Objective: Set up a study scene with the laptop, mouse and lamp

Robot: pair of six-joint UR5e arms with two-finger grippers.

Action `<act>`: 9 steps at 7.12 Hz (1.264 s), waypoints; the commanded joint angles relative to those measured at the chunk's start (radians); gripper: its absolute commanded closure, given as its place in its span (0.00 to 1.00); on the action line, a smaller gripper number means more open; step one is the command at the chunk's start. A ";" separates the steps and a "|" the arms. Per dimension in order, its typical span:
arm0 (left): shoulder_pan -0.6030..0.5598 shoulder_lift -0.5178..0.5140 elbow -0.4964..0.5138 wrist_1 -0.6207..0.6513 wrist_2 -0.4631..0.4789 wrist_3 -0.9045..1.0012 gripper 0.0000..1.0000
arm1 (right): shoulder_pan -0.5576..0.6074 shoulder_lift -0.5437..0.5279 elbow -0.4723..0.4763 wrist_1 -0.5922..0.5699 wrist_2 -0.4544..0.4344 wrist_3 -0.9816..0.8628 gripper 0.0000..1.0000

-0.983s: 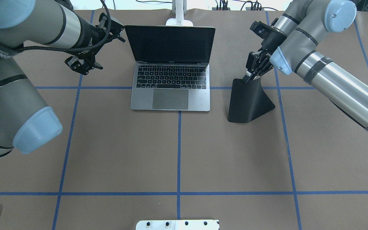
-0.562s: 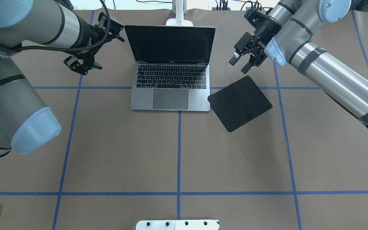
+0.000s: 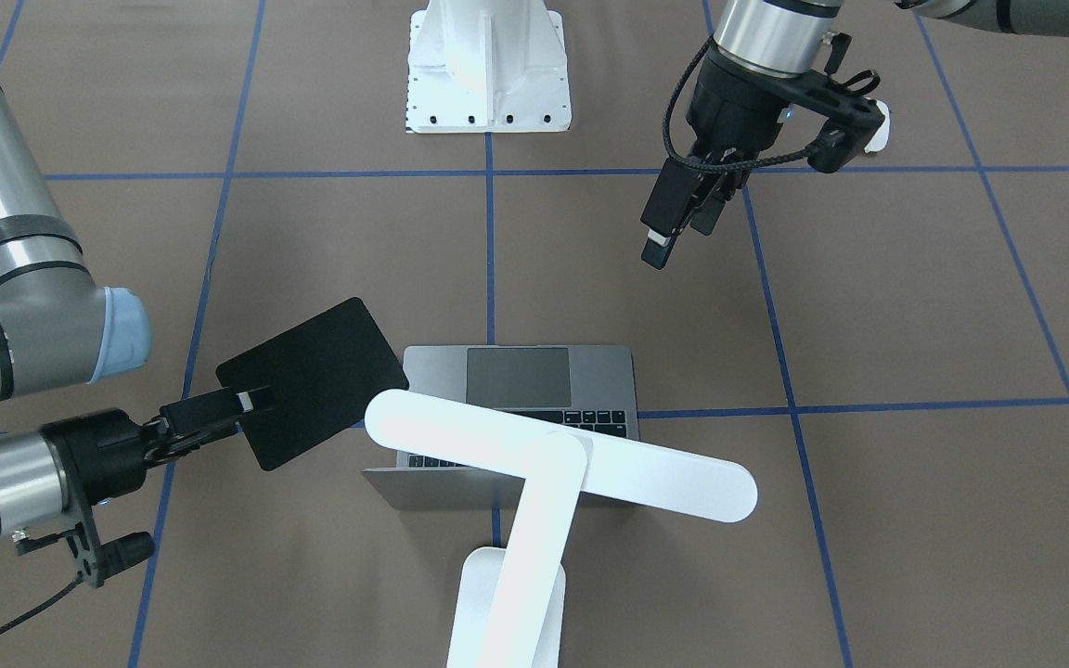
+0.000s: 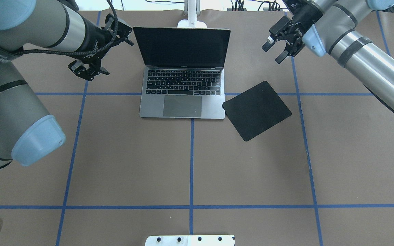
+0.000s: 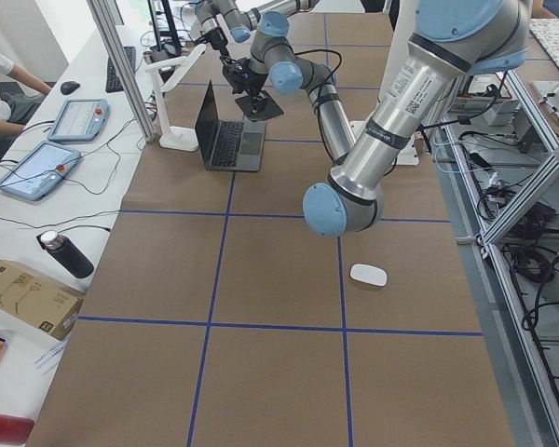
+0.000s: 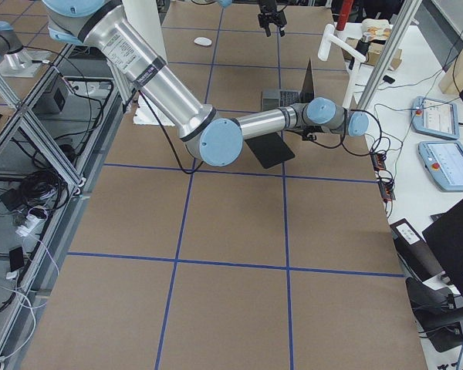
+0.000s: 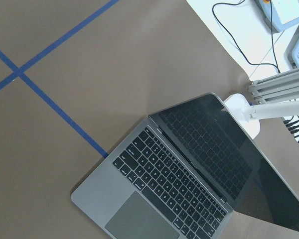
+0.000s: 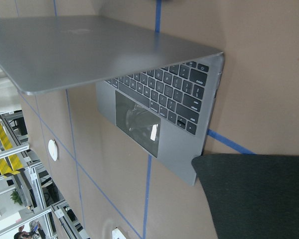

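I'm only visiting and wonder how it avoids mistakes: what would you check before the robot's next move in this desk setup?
1. Black rounded-corner mat lying flat on the table: ok.
2. Right claw open and off the mat: ok.
3. Left claw open and empty: ok.
4. Slim grey metal laptop open, with the white bar-headed desk lamp standing behind it: ok.
5. Small white oval mouse beside the laptop: not ok; it lies far off, on the open table on the robot's left.
6. Gap between the mat's corner and the laptop: not ok; they touch.
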 commanded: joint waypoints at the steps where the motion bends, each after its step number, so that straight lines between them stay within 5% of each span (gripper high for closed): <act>1: 0.000 0.003 0.006 0.000 0.000 0.008 0.01 | 0.042 -0.080 0.047 0.000 -0.088 0.122 0.05; 5: 0.000 0.032 0.008 0.003 -0.005 0.088 0.01 | 0.153 -0.250 0.240 0.002 -0.455 0.178 0.05; 8: -0.004 0.214 -0.075 0.001 -0.037 0.421 0.01 | 0.225 -0.362 0.403 0.006 -0.718 0.181 0.03; 9: -0.004 0.315 -0.139 0.000 -0.104 0.563 0.01 | 0.253 -0.431 0.444 0.094 -0.745 0.181 0.02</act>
